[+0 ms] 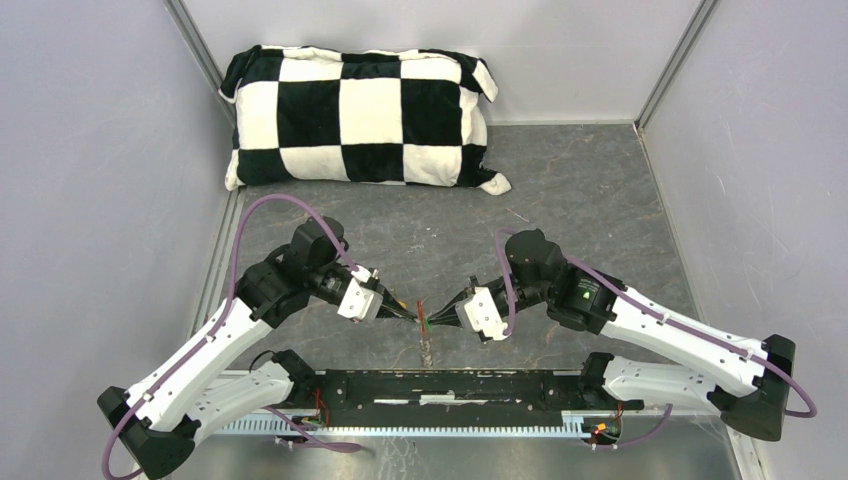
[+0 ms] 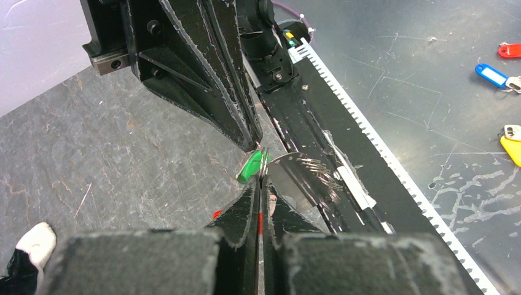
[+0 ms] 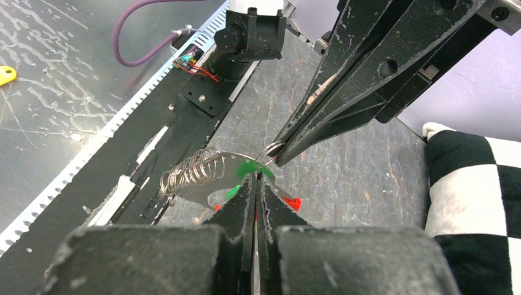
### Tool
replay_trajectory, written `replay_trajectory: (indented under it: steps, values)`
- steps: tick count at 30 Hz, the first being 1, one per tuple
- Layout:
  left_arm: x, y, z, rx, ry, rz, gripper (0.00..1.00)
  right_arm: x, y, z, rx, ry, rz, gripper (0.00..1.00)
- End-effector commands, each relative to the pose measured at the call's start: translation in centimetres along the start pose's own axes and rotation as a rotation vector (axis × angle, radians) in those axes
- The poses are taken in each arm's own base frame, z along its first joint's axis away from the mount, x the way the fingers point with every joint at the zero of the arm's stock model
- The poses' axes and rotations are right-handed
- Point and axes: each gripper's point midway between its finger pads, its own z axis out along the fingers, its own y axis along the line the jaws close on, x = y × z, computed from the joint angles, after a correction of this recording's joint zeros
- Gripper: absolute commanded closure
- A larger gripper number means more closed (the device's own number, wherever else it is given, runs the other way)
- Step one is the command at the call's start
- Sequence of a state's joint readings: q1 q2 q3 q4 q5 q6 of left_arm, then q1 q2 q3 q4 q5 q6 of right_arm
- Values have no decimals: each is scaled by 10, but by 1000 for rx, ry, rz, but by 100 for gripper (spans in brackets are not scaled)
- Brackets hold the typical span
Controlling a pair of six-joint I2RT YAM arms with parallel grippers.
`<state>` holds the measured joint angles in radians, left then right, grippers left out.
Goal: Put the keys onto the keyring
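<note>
My left gripper [image 1: 412, 313] and right gripper [image 1: 436, 316] meet tip to tip above the table's near middle. Both are shut. The left fingertips [image 2: 260, 184] pinch a thin metal ring of the keyring [image 2: 264, 161]; the ring also shows in the right wrist view [image 3: 271, 149]. The right fingertips [image 3: 254, 179] pinch the green key [image 3: 248, 167] by its head, which touches that ring. The green head also shows in the left wrist view [image 2: 251, 167]. A flat metal blade with a wire coil [image 3: 191, 173] hangs beside it. The red tag [image 3: 293, 202] shows under the right fingers. No yellow key shows between the grippers.
A black-and-white checked pillow [image 1: 358, 116] lies at the back of the table. A black rail [image 1: 450, 392] runs along the near edge. Beyond it, on a metal surface, lie red [image 2: 510, 50], blue [image 2: 491, 75] and yellow [image 2: 511, 146] tags.
</note>
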<state>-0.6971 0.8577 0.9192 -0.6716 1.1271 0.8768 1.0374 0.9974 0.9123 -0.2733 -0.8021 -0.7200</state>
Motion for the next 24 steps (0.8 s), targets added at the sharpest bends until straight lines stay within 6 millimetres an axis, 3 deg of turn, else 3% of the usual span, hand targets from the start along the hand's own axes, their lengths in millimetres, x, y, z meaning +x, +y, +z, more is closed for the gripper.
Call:
replay_trajectory:
  steps: [1, 24]
  values:
    - [-15, 4, -3, -12, -22, 17, 98, -26, -20, -4, 55, -44, -69, 99]
    - [-9, 7, -2, -23, -2, -6, 98, -31, -20, 1, 39, -70, -67, 99]
